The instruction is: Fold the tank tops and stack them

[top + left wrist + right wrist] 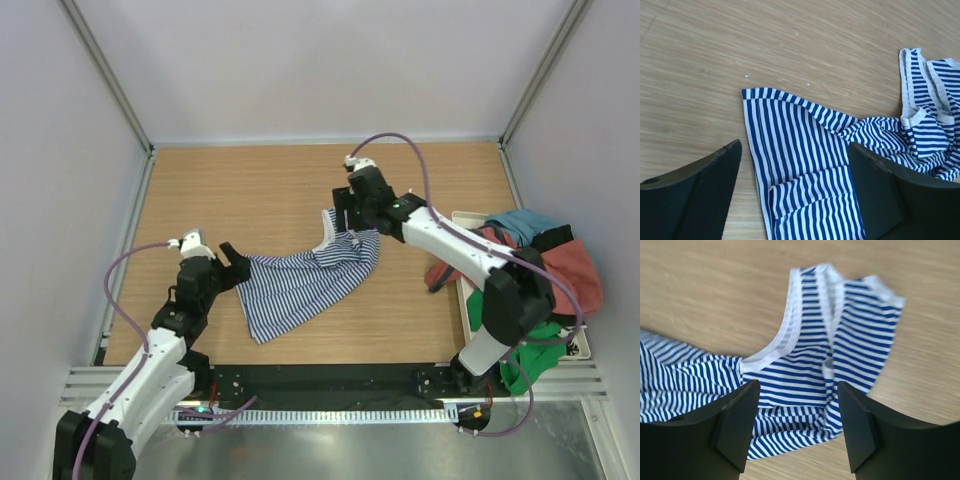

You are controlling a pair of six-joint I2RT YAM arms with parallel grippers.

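The navy-and-white striped tank top (300, 282) lies crumpled on the wooden table, its white-trimmed straps toward the back. My left gripper (236, 262) is open and empty, low over the top's left hem corner (785, 125), one finger on each side of the cloth's side edge. My right gripper (345, 222) is open and empty, well above the straps. The rust-red tank top (575, 272) lies in a heap of clothes at the right.
A white tray (466, 218) at the table's right edge holds the heap, with teal (520, 222) and green (530, 360) garments. Bare wood (230, 190) lies behind and to the left of the striped top. Grey walls close three sides.
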